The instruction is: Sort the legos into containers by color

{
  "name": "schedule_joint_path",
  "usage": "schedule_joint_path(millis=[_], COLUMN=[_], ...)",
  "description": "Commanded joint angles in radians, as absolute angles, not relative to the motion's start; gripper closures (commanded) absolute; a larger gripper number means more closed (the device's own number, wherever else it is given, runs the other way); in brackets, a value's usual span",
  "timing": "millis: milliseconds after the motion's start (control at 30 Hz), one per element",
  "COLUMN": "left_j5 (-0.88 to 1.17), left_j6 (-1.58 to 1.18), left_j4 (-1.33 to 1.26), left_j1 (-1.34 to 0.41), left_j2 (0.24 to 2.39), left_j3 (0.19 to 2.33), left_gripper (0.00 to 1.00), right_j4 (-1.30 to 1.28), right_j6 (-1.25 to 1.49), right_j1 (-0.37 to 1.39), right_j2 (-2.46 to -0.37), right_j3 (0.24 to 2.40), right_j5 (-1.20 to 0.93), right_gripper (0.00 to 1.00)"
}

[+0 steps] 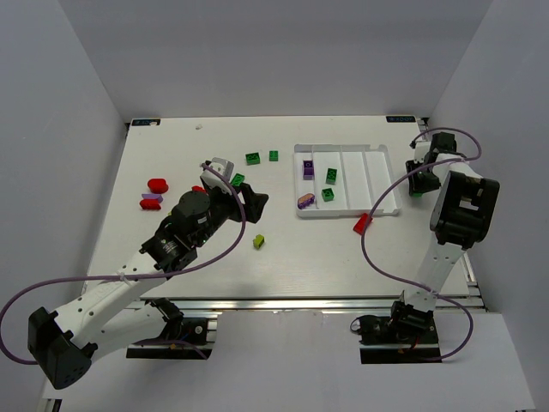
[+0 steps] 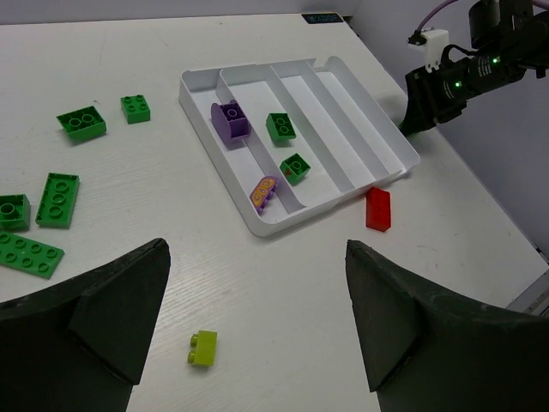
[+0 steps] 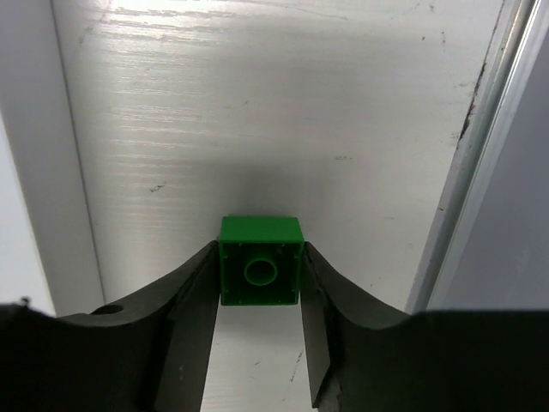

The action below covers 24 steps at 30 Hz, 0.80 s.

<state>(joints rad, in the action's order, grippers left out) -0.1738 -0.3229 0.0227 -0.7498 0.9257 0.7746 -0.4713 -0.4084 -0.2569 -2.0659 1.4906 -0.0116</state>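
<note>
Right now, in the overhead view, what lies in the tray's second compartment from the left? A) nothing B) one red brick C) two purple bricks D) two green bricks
D: one green brick and a second green brick lie there in the tray, while the purple brick sits one compartment further left.

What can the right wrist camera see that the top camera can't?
Only the right wrist camera shows the green brick with the right gripper fingers against its two sides. Only the top camera shows the whole white tray, the loose bricks and the left gripper. Both show the white table and the right gripper.
</note>
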Motion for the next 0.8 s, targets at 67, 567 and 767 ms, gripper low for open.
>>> schedule_joint_path(millis=[67, 567, 767], left_j5=[-0.186, -0.23, -0.25], left_j6=[-0.321, -0.299, -0.281], left_j4=[0.014, 0.008, 0.008], left_j1=[-0.749, -0.747, -0.746], left_j2=[0.911, 0.92, 0.94], left_j3=[0.764, 0.755, 0.75], left_gripper=[0.07, 0.07, 0.07], right_j4=[-0.456, -0.42, -0.471], right_j6=[-0.407, -0.452, -0.427], right_j1=[-0.273, -0.172, 0.107], right_j2=[-2.051, -1.632, -1.683], right_j3=[1.513, 1.333, 1.376], right_j5=[-0.024, -0.62, -0.512], right_gripper=[0.72, 1.0, 1.0])
